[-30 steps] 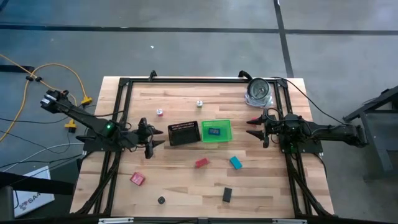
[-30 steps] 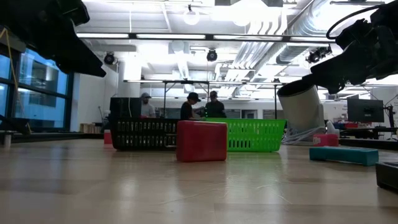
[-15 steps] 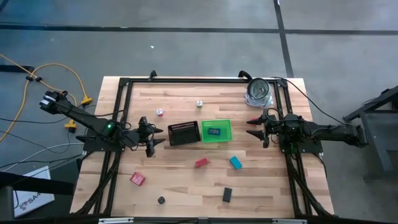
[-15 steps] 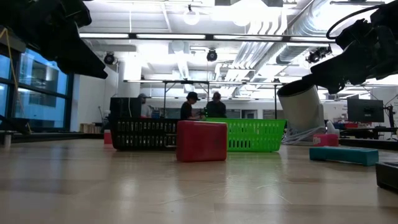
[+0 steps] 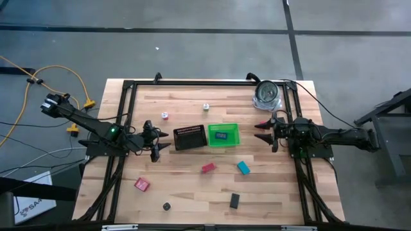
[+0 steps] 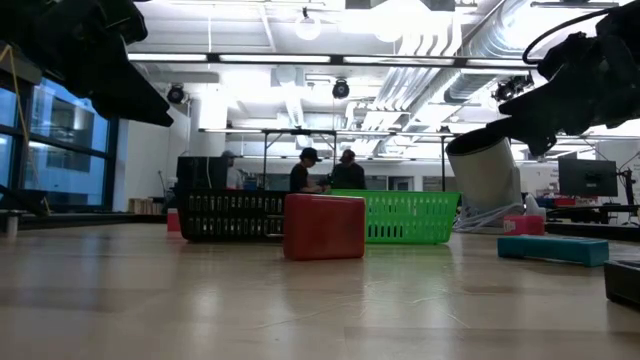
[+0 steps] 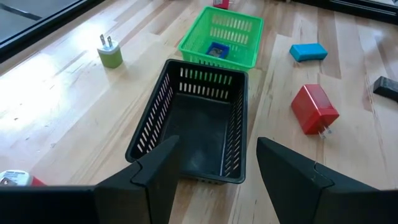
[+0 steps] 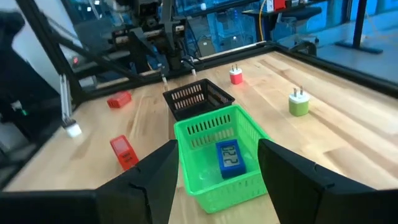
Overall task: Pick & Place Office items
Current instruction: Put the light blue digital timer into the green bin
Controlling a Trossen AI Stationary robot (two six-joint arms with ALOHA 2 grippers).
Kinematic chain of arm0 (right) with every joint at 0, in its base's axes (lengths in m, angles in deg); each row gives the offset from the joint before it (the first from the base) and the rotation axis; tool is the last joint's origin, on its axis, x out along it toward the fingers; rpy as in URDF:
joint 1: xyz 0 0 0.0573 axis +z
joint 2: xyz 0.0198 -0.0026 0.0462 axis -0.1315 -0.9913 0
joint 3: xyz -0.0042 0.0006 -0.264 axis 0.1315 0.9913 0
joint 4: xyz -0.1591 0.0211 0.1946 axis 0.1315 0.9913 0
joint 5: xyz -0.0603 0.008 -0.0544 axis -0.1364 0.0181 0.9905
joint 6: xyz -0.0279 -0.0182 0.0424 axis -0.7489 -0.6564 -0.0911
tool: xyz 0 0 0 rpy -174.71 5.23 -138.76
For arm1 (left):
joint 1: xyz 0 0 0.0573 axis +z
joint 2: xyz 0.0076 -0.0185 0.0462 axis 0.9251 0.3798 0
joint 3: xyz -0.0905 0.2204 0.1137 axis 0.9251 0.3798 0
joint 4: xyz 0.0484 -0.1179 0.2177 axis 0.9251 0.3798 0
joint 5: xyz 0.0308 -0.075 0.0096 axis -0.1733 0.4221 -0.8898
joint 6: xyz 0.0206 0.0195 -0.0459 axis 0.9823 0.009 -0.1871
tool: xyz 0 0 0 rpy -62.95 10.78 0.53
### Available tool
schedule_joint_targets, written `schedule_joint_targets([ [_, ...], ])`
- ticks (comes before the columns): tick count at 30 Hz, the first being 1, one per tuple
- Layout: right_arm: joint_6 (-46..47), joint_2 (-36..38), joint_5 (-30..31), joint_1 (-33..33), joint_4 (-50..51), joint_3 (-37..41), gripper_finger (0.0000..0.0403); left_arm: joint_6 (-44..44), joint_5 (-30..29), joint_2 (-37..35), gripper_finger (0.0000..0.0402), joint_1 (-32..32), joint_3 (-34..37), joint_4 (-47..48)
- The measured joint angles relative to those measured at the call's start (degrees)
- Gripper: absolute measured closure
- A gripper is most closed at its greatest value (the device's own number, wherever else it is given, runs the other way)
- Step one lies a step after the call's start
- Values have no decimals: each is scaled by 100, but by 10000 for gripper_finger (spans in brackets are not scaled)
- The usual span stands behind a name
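My left gripper hovers open beside the black mesh tray, its fingers pointing at that tray. My right gripper is open too, right of the green bin, and points at the bin. A blue item lies on the bin's floor. Loose on the table lie a red block, a teal block, a pink block, a black block and a black round bit. Two small plugs stand farther back.
A shiny silver round object stands at the far right corner, behind my right arm. A black frame runs round the table's edges. The two trays sit side by side at mid-table. People stand in the room beyond the table.
My right gripper has kept still. The trays and the loose items lie where they were.
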Motion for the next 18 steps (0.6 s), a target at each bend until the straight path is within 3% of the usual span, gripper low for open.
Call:
schedule_joint_targets([
  [9, 745, 0, 7, 1, -338, -1, 196, 0, 0, 0, 198, 0, 0, 0],
  [18, 752, -2, -3, 0, -286, 0, 196, 0, 2, 0, 198, 0, 0, 0],
])
